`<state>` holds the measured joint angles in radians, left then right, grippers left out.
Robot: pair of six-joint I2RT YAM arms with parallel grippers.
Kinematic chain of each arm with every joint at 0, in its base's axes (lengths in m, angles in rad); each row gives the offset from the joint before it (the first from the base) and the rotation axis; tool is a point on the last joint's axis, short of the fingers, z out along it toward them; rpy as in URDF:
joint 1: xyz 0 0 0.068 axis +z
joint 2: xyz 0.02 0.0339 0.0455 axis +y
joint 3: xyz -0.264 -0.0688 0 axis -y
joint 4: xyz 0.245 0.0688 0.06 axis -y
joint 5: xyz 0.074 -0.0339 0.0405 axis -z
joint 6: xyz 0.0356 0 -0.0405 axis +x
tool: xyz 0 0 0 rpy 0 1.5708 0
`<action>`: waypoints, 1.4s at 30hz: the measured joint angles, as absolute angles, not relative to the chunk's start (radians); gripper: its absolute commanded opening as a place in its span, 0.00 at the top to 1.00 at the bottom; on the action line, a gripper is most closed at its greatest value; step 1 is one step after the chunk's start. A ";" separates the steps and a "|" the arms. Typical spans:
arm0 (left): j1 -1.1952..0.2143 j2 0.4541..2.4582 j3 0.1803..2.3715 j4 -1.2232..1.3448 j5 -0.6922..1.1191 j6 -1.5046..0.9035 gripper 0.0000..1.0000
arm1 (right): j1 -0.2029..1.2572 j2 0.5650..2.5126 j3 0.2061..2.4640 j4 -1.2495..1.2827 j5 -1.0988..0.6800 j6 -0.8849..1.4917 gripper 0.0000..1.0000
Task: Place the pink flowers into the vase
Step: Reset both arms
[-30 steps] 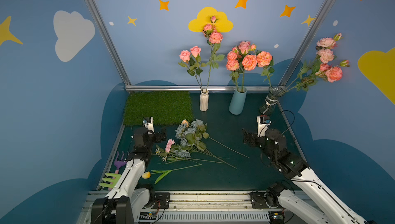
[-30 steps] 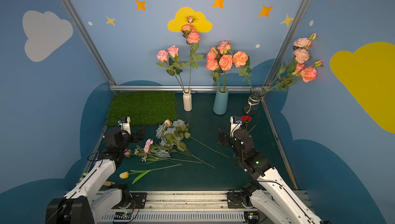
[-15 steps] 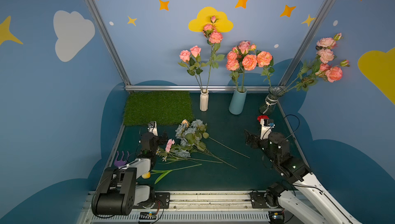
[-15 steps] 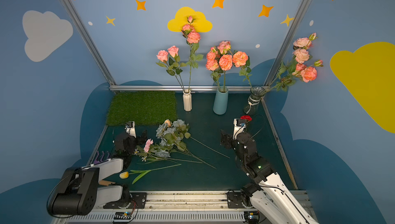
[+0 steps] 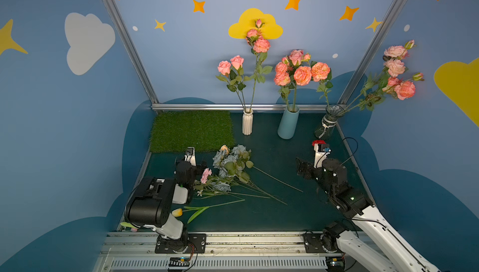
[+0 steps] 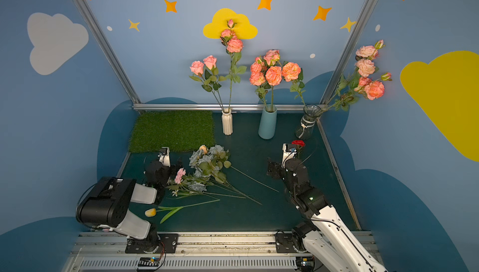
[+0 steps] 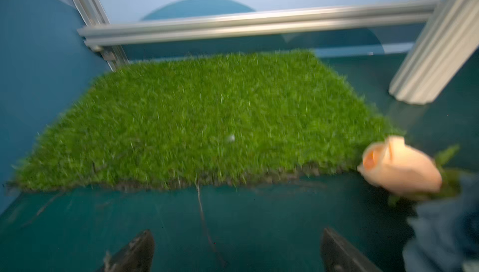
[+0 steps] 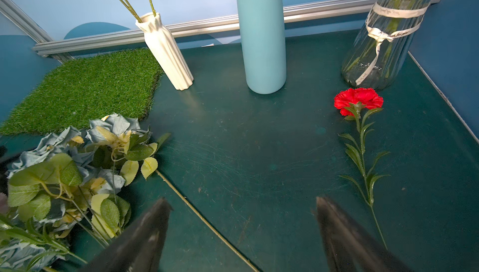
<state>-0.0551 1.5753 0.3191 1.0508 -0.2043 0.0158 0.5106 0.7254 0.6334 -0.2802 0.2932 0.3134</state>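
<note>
Your left arm point(image 5: 150, 203) has folded upward, bringing the left gripper point(image 7: 237, 251) beside the small pink fabric bloom point(image 5: 206, 175) lying against the heap of grey-blue fabric roses point(image 5: 228, 161). It and the right gripper point(image 8: 242, 204) both gape wide, empty. The coral-pink artificial flowers point(image 5: 302, 72) already stand in the back-row vases point(image 5: 287, 125).

The table point(image 5: 272, 213) is dark green, and its top looks scuffed in the right wrist view. A grass mat point(image 5: 191, 130) lies flat in the far left corner. Three vases stand upright along the far edge, well apart: a white vase point(image 5: 247, 124) just beside the mat, a blue vase point(image 5: 287, 125) in the middle, and a glass vase point(image 5: 327, 125) in the far right corner. A red carnation point(image 8: 357, 101) lies flat near the glass vase, with its head toward it. Left of centre lies a leafy heap of grey-blue roses point(image 5: 228, 159), stems fanning toward the near right. A peach bud point(image 5: 224, 149) sits at the heap's far end by the mat's edge, and a pink flower point(image 5: 206, 175) at its left side. A tulip point(image 5: 177, 212) lies alone near the front.
</note>
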 measured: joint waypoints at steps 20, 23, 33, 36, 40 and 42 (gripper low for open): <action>-0.031 1.576 0.356 0.976 -0.244 -0.027 0.00 | 0.464 0.699 0.500 -0.117 0.397 0.171 0.10; -0.031 1.576 0.356 0.976 -0.244 -0.027 0.00 | 0.451 0.736 0.498 -0.074 0.422 0.107 0.10; -0.031 1.576 0.356 0.976 -0.244 -0.027 0.00 | 0.315 0.810 0.456 0.034 0.474 0.012 0.10; -0.031 1.576 0.356 0.976 -0.244 -0.027 0.00 | 0.240 0.795 0.393 0.104 0.451 -0.003 0.10; -0.031 1.576 0.356 0.976 -0.244 -0.027 0.00 | 0.155 0.812 0.338 0.184 0.412 -0.010 0.10; -0.031 1.576 0.356 0.975 -0.244 -0.027 0.00 | 0.128 0.839 0.334 0.216 0.397 -0.009 0.10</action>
<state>-0.0311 1.5757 0.3565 0.9752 -0.2440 -0.0269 0.1276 0.8394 0.3344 0.2161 0.3973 -0.0090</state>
